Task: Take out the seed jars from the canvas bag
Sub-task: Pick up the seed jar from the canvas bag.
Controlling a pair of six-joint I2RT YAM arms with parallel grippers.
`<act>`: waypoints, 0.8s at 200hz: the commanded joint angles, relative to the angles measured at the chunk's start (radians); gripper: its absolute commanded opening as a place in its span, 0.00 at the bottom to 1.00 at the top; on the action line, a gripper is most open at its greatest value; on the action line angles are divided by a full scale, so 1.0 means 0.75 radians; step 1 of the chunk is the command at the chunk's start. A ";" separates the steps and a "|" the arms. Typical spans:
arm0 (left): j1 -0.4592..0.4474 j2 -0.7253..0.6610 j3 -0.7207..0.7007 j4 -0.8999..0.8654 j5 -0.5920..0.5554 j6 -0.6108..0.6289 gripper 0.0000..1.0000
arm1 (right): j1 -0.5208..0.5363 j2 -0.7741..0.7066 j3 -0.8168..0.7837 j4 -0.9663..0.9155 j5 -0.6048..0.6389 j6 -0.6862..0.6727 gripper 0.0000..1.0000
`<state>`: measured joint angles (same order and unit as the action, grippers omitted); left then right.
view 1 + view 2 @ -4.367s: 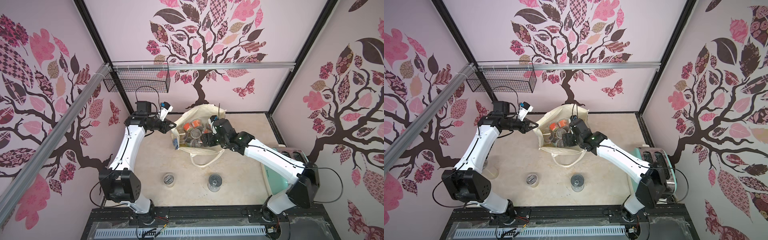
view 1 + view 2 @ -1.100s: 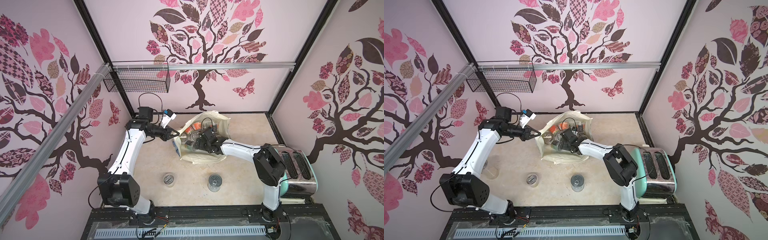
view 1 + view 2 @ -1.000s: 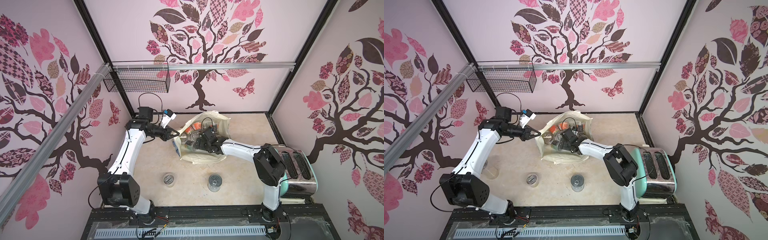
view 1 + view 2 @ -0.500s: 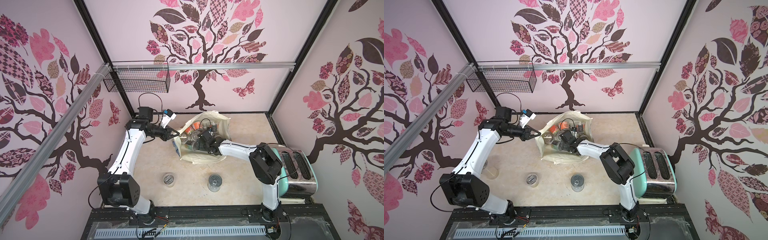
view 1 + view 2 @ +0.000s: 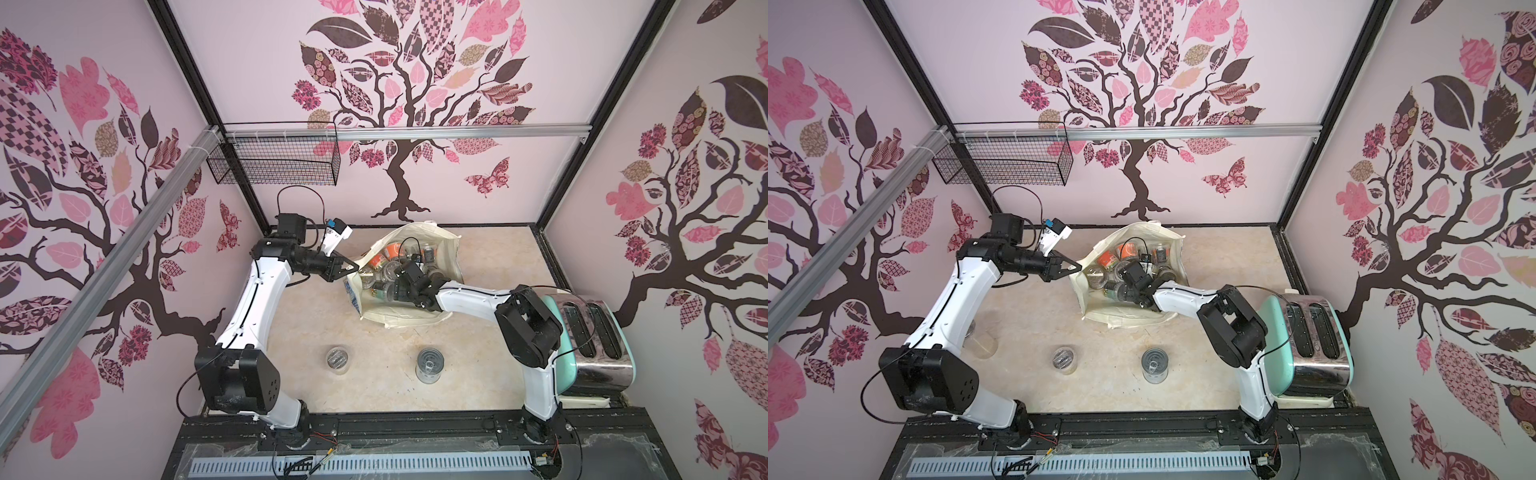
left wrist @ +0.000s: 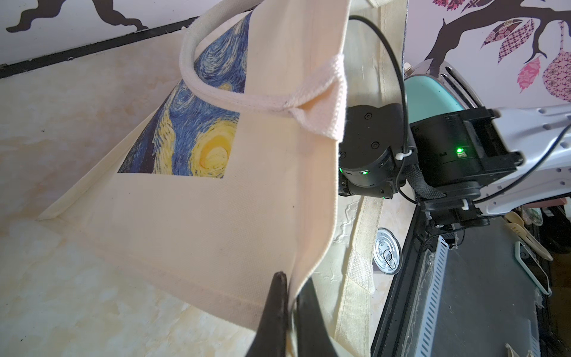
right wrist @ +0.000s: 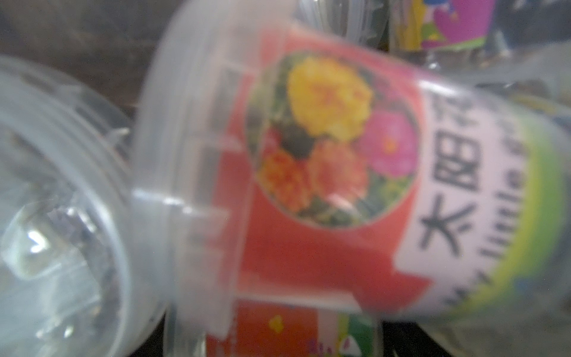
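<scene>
Pushing right hand [image 5: 395,291] deeper into bag [image 5: 399,319]

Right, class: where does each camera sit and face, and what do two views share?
Both top views: overhead, facing down; left arm, right arm visible.
Left wrist: facing the canvas bag's outside; left gripper pinches its edge.
Right wrist: inside the bag, facing a red-labelled seed jar; no gripper visible.
Shared: top and left wrist views show the bag.

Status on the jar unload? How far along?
Early. Done: one clear jar stands on the table outside the bag; a second jar seems to sit behind the left arm. In hand: left gripper pinches the bag rim; right gripper is down among the jars, grip not visible. Left: most jars, still bagged.
</scene>
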<state>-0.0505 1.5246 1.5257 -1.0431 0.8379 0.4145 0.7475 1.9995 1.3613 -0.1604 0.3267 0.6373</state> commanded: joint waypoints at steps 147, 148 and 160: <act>0.024 0.105 0.223 -0.006 -0.182 -0.188 0.00 | -0.006 -0.514 -0.063 -0.006 -0.332 -0.022 0.73; 0.025 0.107 0.225 -0.004 -0.182 -0.189 0.00 | -0.006 -0.516 -0.062 -0.006 -0.337 -0.022 0.73; 0.033 0.132 0.244 -0.004 -0.182 -0.197 0.00 | -0.007 -0.547 -0.053 -0.020 -0.400 -0.019 0.73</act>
<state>-0.0387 1.5894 1.6680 -1.0363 0.7067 0.2932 0.7437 1.6562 1.2839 -0.1406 0.1329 0.6327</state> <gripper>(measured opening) 0.054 0.729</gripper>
